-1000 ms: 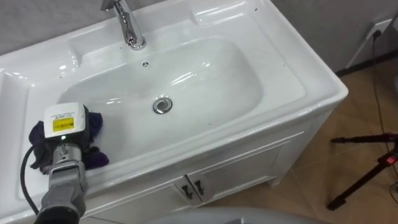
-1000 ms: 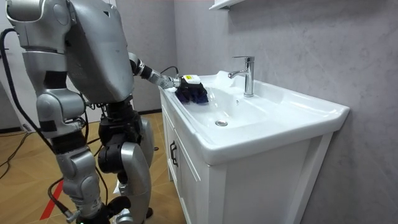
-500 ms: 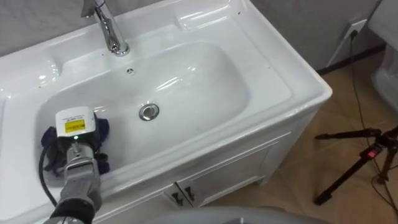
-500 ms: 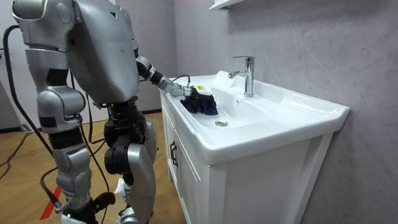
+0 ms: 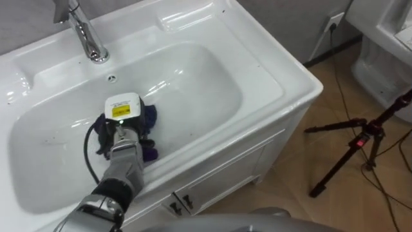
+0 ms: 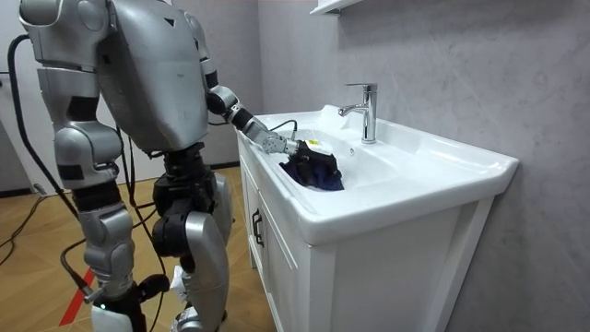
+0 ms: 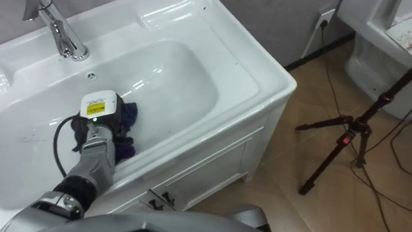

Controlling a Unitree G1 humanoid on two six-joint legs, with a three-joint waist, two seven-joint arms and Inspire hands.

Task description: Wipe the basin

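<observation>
Eye view: the left hand (image 5: 121, 117) and its dark blue cloth (image 5: 149, 119) have slid from the basin's (image 5: 212, 84) left edge to its middle; the fingers are buried in cloth, so I cannot tell their grip; room view: the cloth (image 6: 318, 171) sits low in the bowl, so the wipe looks well underway

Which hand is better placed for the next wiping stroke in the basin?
Left. The left hand rests on the dark cloth inside the basin; the right arm hangs at the robot's side, away from it.

bright, even indoor light leaves white glare streaks on the glossy basin (image 5: 212, 77) and only soft shadows.
</observation>
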